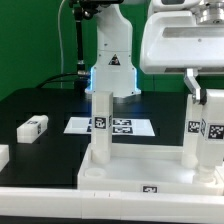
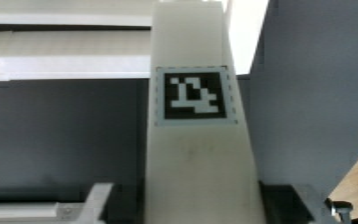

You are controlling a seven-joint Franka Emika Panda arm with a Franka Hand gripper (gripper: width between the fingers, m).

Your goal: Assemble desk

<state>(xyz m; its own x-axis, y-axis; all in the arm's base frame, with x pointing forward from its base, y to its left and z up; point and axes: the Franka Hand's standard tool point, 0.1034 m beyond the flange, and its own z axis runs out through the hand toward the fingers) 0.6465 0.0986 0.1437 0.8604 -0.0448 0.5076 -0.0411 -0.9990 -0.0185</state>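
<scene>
The white desk tabletop (image 1: 130,176) lies upside down at the front of the table, its sockets facing up. One white leg (image 1: 100,125) stands upright in its corner at the exterior view's left. A second tagged leg (image 1: 206,135) stands at the corner on the right. My gripper (image 1: 199,92) reaches down from above and is shut on that leg's top. In the wrist view this leg (image 2: 197,110) runs straight out between the jaws of my gripper (image 2: 202,210), its marker tag facing the camera, with the dark pads (image 2: 286,204) against its sides.
A loose white leg (image 1: 33,126) lies on the black table at the exterior view's left, and another white part (image 1: 3,155) pokes in at the left edge. The marker board (image 1: 120,126) lies behind the tabletop. The robot's base (image 1: 112,65) stands at the back.
</scene>
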